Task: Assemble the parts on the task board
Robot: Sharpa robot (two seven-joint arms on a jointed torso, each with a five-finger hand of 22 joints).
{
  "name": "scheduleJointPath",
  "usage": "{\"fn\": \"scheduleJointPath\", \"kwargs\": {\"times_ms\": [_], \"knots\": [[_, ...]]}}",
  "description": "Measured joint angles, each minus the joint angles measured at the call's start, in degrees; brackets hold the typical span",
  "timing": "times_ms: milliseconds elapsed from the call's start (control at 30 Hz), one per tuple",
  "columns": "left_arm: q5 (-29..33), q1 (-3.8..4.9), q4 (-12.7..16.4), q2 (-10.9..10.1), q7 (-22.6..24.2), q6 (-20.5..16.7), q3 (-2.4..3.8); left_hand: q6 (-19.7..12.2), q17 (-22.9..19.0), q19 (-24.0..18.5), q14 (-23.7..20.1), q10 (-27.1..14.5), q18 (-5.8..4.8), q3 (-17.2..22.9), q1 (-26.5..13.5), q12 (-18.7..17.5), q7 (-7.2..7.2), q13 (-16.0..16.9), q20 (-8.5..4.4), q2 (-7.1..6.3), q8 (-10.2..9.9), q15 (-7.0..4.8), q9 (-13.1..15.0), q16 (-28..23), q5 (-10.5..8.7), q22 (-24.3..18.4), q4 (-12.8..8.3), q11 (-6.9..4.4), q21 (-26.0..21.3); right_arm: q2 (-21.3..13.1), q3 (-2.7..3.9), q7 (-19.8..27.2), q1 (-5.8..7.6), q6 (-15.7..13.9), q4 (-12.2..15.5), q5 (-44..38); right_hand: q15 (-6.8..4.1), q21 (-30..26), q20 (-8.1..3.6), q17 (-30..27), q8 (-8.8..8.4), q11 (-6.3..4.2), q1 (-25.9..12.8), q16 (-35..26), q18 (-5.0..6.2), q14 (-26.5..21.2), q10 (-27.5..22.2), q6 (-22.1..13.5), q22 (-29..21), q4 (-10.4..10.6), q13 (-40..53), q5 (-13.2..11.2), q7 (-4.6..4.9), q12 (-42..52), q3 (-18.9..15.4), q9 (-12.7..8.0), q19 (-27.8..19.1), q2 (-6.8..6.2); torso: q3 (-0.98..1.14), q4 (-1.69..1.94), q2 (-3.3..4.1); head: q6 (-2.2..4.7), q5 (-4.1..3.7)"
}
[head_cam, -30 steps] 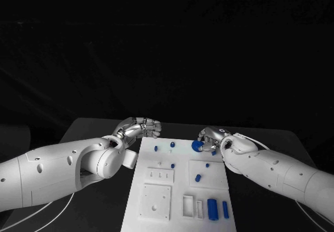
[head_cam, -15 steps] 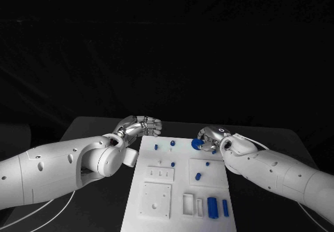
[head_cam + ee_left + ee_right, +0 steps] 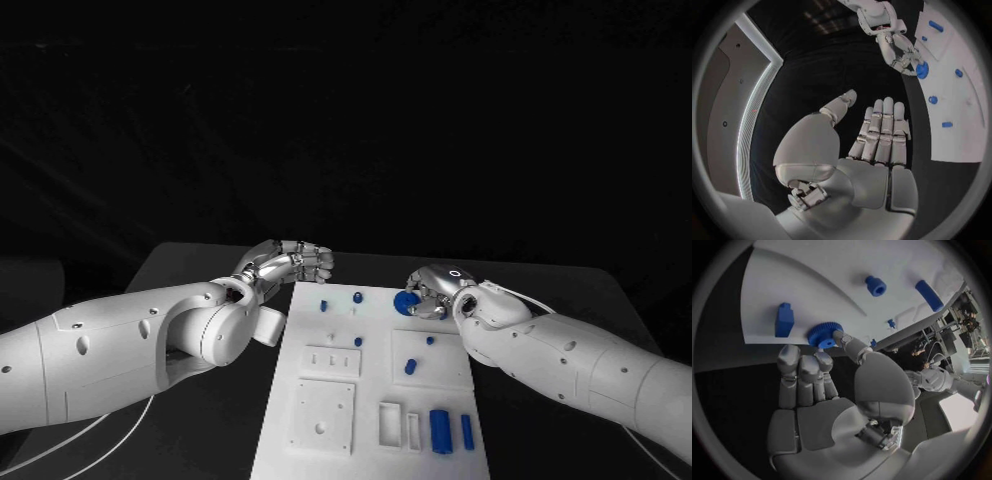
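The right hand (image 3: pixel 433 288) pinches a blue gear (image 3: pixel 822 334) in its fingers at the board's (image 3: pixel 378 400) far right corner, flat face toward the plate; the left hand (image 3: pixel 289 264) sits just off the far left corner, fingers straight, holding nothing

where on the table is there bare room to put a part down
Bare black table beyond the left hand, and past the board's far edge between both hands. Crowded: task board, especially where the right hand holds the blue gear.
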Motion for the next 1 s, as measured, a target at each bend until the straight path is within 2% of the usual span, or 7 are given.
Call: {"fn": "scheduleJointPath", "kwargs": {"times_ms": [200,467,633,767,1000], "knots": [[0.0,0.00,-0.1,-0.2,0.0,0.0,0.00,0.0,0.0,0.0,0.0,0.0,0.00,0.0,0.0,0.0,0.00,0.0,0.00,0.00,0.0,0.00,0.0,0.0,0.00,0.0,0.0,0.00,0.0,-0.4,-0.15,-1.1,0.21,-0.3,2.1,-0.6,0.05,0.0,-0.03,0.2,0.16,-0.09,-0.3,-0.2,0.00,0.1,0.1,0.1,0.0,0.3,-0.2,1.0,-0.05,0.0,0.3,0.0,0.2,-0.27,-0.02,0.10,0.05,0.04,0.10],[0.0,0.00,-0.4,-0.3,0.1,-0.1,0.00,0.0,0.0,0.0,0.0,0.0,0.00,0.0,0.0,-0.2,0.00,0.0,0.00,0.00,0.0,0.00,0.0,0.0,0.00,0.0,0.0,0.00,0.0,-0.8,0.12,-3.0,1.04,-2.2,6.6,-2.7,-0.06,0.2,-0.11,0.4,0.21,-0.18,-0.4,-0.4,0.00,0.2,0.2,0.3,0.0,1.3,-0.4,-1.0,-0.01,0.0,1.3,0.0,0.3,-0.20,-0.01,0.00,0.05,0.02,0.36],[0.0,0.00,-0.5,-0.3,0.1,-0.1,0.00,0.0,0.0,0.0,0.0,0.0,0.00,0.1,0.0,-0.2,0.00,0.0,0.00,0.00,0.0,0.00,0.0,0.0,0.00,0.0,-0.1,0.00,0.0,-0.8,0.07,-4.0,0.98,-3.6,8.3,-5.2,-0.15,0.5,-0.06,0.5,0.21,-0.20,0.0,-0.4,0.00,0.3,0.2,0.6,0.0,2.2,-0.6,-2.1,-0.17,0.0,2.2,0.0,0.5,-1.16,-0.03,0.05,0.05,0.03,0.51],[0.0,0.00,-0.5,-0.4,0.1,-0.1,0.00,0.0,0.0,0.0,0.0,0.0,0.00,0.1,0.0,-0.2,0.00,0.0,0.00,0.00,0.0,0.00,0.0,0.0,0.00,0.0,-0.1,0.00,0.2,-0.6,0.07,-4.7,0.98,-4.6,9.3,-6.8,-0.15,0.5,-0.22,0.7,0.20,-0.28,0.2,-0.7,0.00,0.3,0.3,0.6,0.0,3.0,-0.7,-2.8,-0.19,0.0,2.9,0.0,0.6,-1.91,-0.06,0.10,0.05,0.09,0.67],[0.0,0.02,-0.5,-0.4,0.1,-0.1,0.01,0.0,0.0,0.0,0.0,0.0,0.00,0.1,0.0,-0.2,0.00,0.0,0.00,0.00,0.0,0.00,0.0,0.0,0.00,0.0,-0.1,0.00,0.2,1.7,0.07,-5.5,0.98,-5.8,9.6,-8.7,-0.15,0.7,-0.22,0.7,0.20,-0.28,0.5,-0.7,0.00,0.3,0.3,0.6,0.0,3.4,-0.8,-3.4,-0.19,0.2,3.4,-0.2,0.6,-2.20,-0.06,0.08,0.07,0.24,0.92]]}}
